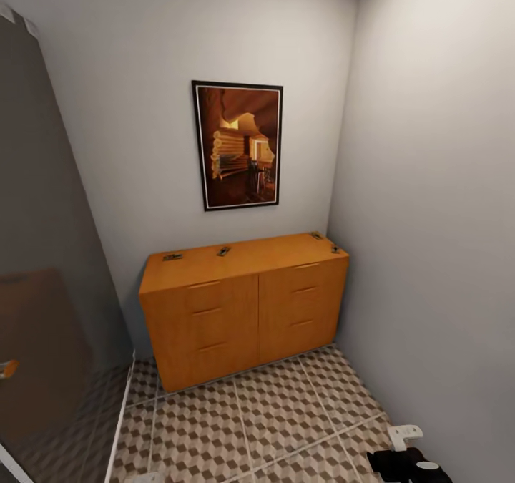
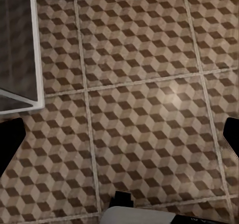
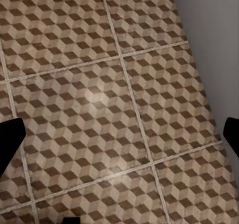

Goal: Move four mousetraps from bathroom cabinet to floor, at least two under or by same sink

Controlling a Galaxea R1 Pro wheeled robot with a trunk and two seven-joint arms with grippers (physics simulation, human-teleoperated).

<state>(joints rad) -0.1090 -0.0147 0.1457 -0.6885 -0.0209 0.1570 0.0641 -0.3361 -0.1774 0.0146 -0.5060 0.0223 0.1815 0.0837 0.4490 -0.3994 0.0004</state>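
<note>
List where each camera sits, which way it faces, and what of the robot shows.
Head: high, facing the orange-brown wooden cabinet with small mousetraps on top; a right arm part at the lower edge.
Left wrist: looks down at cube-patterned floor tiles; dark fingertips.
Right wrist: down at floor by the grey wall; fingertips.
Both wrists share the tiles.

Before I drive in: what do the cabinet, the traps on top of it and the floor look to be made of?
The cabinet looks like orange-brown wood with a smooth satin finish; faint grain, plain drawer fronts. The mousetraps on its top are too small to judge: brownish boards with dark parts, possibly wood and metal wire. The bathroom floor looks like matte tile, printed with a cube pattern, with pale grout lines.
</note>
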